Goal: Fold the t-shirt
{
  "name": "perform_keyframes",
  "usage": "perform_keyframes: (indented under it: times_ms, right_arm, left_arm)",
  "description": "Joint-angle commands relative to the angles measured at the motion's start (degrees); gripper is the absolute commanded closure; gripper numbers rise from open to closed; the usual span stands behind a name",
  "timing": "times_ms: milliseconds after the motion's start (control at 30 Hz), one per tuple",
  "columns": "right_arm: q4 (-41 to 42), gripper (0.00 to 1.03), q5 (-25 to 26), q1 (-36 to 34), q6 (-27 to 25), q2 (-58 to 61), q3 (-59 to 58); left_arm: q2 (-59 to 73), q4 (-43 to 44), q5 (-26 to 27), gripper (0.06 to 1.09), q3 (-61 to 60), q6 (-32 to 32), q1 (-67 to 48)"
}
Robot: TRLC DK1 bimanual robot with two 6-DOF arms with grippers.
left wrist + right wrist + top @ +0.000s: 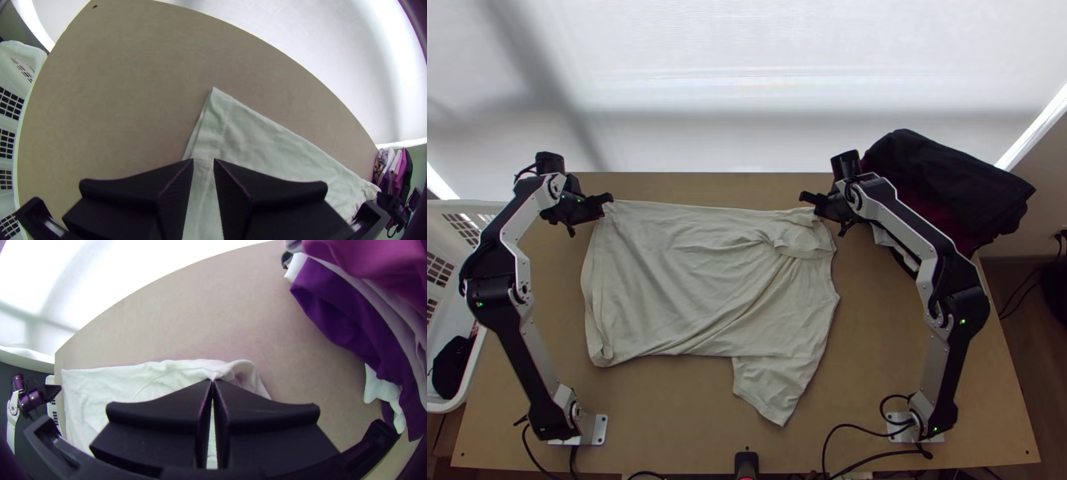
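A pale t-shirt [683,280] is spread, with creases, across the middle of a light wooden table [667,416]. One sleeve is pointed toward the near edge; the fabric is rumpled near the far right corner. At that corner, the right hand [814,203] is clenched on the shirt's far edge, the cloth being pinched between its fingertips. The left hand [605,205] is held at the far left corner, its fingers slightly parted, with a seam seen between them and the corner's point beyond; whether the cloth is touched cannot be told. The shirt's body is stretched between both hands and toward the near edge.
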Motion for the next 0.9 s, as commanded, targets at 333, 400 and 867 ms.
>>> perform_keyframes:
  times_ms: [333,400,867]
  right_arm:
    - [-0.1,1.0,0.3,-0.4,0.0,-1.0,-1.1]
    - [-0.1,1.0,0.3,-0.4,0.0,-1.0,-1.2]
    - [-0.1,1.0,0.2,-0.4,-0.1,-1.3,-1.4]
  left_arm:
    - [2.2,-0.4,-0.6,0.78,-1.2,1.1,-0.3]
    - [2.5,-0.2,-0.6,0.78,-1.2,1.2,-0.4]
    - [2.8,1.1,-0.7,0.93,-1.8,1.1,-1.6]
